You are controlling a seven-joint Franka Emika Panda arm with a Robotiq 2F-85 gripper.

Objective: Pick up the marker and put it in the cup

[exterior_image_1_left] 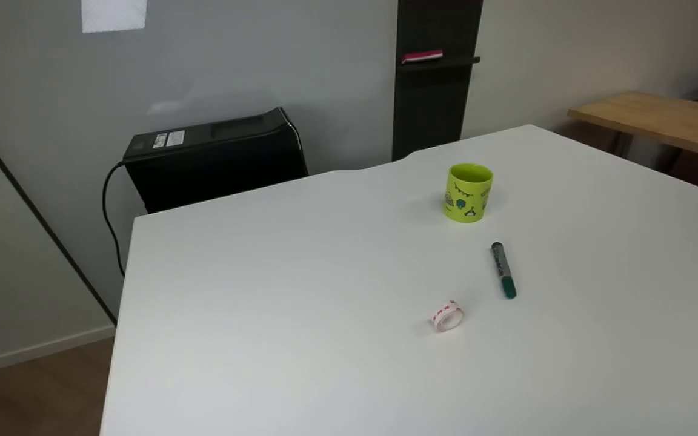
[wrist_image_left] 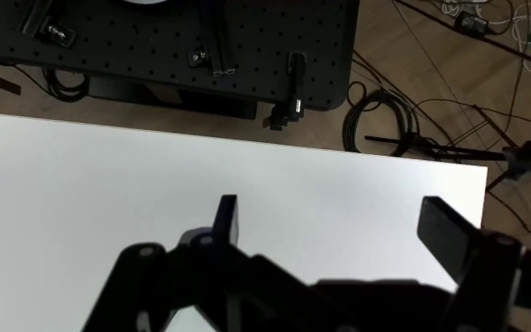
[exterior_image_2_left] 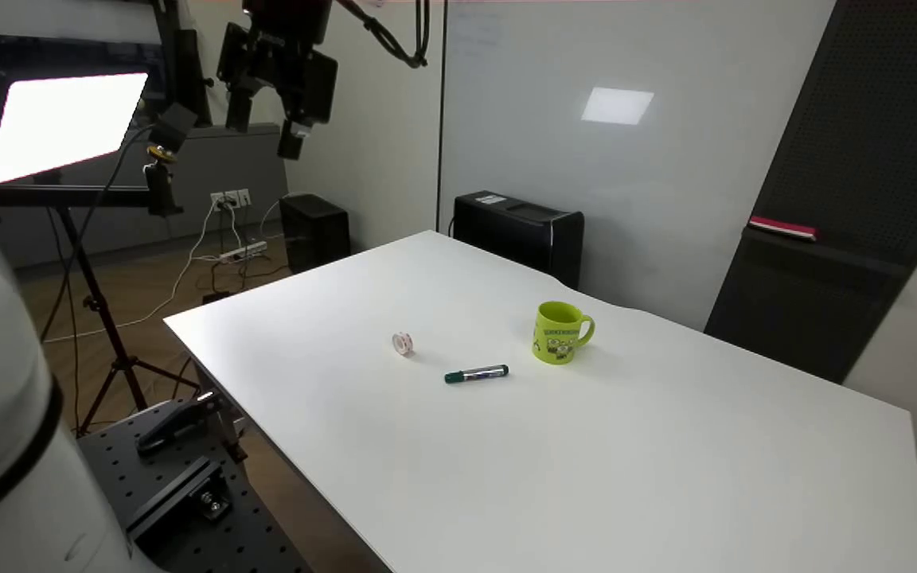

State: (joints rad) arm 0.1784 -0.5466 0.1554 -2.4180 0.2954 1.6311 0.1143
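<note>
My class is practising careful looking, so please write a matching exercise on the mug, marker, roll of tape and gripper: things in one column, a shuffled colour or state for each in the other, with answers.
Things:
1. mug
2. marker
3. roll of tape
4. gripper

Descriptions:
A. white with reddish marks
B. open and holding nothing
C. yellow-green, standing upright
D. slim, lying down, green at one end

Pairs: 1-C, 2-D, 3-A, 4-B

Cup (exterior_image_1_left: pixel 468 195) is yellow-green, bears dark printed figures. Marker (exterior_image_1_left: pixel 503 270) shows dark green ends, silvery-grey printed barrel. Tape roll (exterior_image_1_left: pixel 444 315) is white with red marks. Desk (exterior_image_1_left: pixel 294 290) white, fingers (exterior_image_2_left: pixel 291 145) black.
</note>
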